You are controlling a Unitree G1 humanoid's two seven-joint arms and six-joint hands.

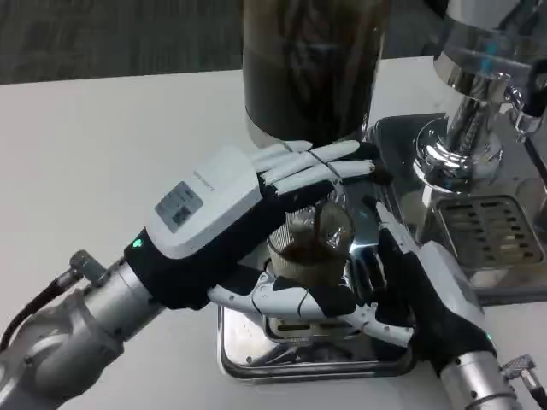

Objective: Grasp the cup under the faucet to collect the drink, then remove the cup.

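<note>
**Cup held inside the left hand under the running stream**

Nearest the camera, the right hand (419,299) lies low at the right edge of the steel drip tray (248,354), back up, its fingers reaching away and slightly left along the tray's right side, beside the cup; whether they touch it, or whether they are spread or curled, I cannot tell.

Just beyond and to its left, the left hand (248,213) wraps the clear cup (309,243): thumb passing in front of the cup's foot, the other fingers laid together across the far side near the rim. The cup stands upright on the tray, long axis vertical, enclosed by this hand, so the left is the holding one.

A dark stream (318,224) falls into the cup, which already holds brown liquid.

Behind stands the dark drink dispenser (308,68); farther right, a chrome machine (474,111).

Removal looks like a level pull toward the robot.
</note>
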